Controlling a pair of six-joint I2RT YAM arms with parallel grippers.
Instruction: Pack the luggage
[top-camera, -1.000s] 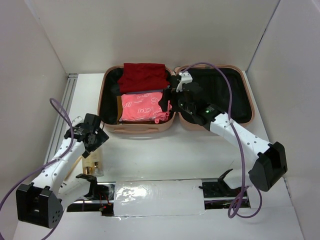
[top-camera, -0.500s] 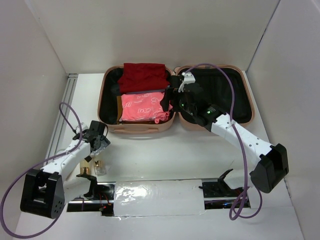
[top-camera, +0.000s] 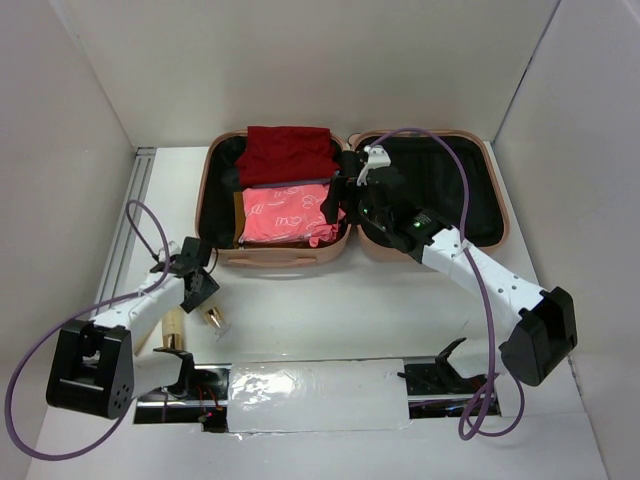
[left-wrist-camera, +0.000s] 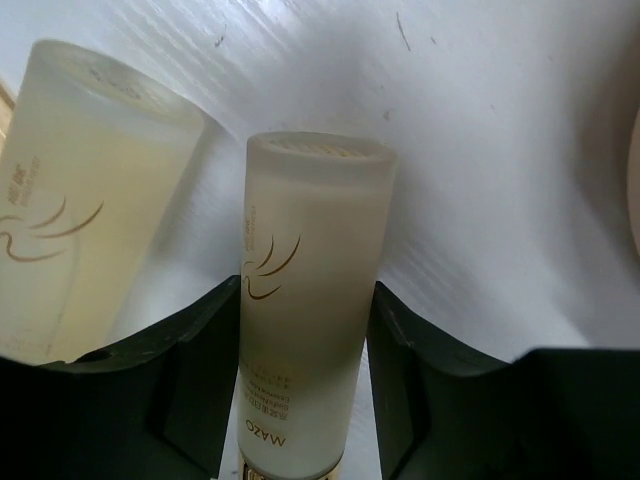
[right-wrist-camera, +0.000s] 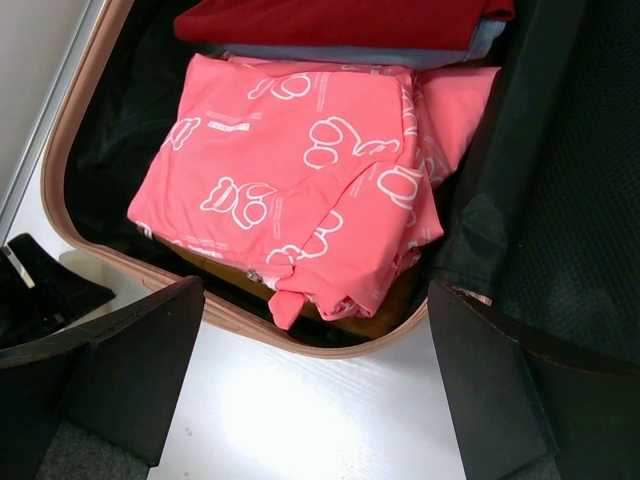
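The luggage (top-camera: 275, 258) lies open at the back, peach-pink with black lining. Its left half holds a folded red garment (top-camera: 288, 152) and a pink printed cloth (top-camera: 285, 212); its right half (top-camera: 450, 190) shows only lining. My left gripper (top-camera: 200, 288) is low on the table in front of the case. In the left wrist view its jaws (left-wrist-camera: 305, 295) press both sides of a frosted white bottle (left-wrist-camera: 312, 240) with a gold cap (top-camera: 214, 319). A second frosted bottle (left-wrist-camera: 80, 200) lies beside it (top-camera: 172, 335). My right gripper (top-camera: 340, 205) is open and empty above the pink cloth (right-wrist-camera: 300, 190) and the case's front rim (right-wrist-camera: 300, 335).
A foil-covered strip (top-camera: 320, 395) runs along the near edge between the arm bases. A metal rail (top-camera: 125, 230) lines the table's left side. White walls close in the back and both sides. Bare table (right-wrist-camera: 300, 420) lies in front of the case.
My left arm has dropped lower and reached to the bottles. One bottle has shifted right and tilted, now between its fingers. The right arm has barely moved.
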